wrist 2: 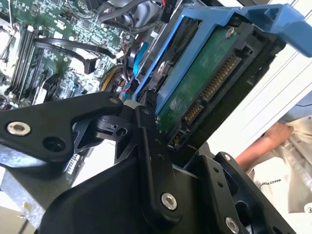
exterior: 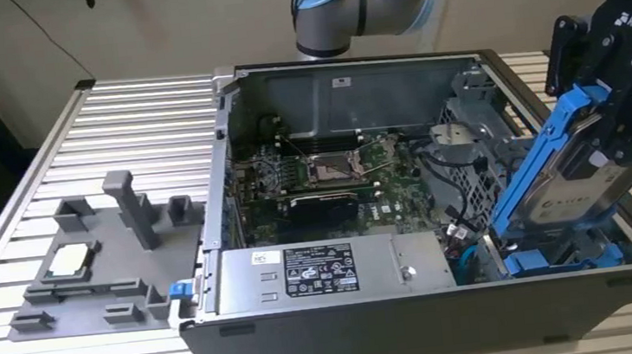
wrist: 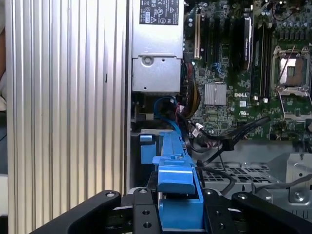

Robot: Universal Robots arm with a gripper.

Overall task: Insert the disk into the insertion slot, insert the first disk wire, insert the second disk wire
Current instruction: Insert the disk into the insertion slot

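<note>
Second wrist view puts you closest to the work: the gripper (wrist 2: 165, 122) has its black fingers (wrist 2: 146, 141) clamped on the disk (wrist 2: 204, 83), gripping the blue frame along its edges. The green circuit side and the connector row face this camera. My guess is that this grip keeps the pads off the board and leaves the plug end toward the wrist, away from the bay.

In the first wrist view you look straight down the frame's blue spine, which suggests the arm is lined up lengthwise with the bay below.

From the exterior view, the disk hangs steeply tilted over the corner of the computer case (exterior: 423, 323) at the exterior view's right. Its lower end is down by the insertion slot (exterior: 497, 251), just above the other blue-fronted unit (exterior: 562, 259). I judge it not yet seated.

Farther in lie the power supply (exterior: 302, 274) and, beyond it, the motherboard (exterior: 328, 176).
</note>
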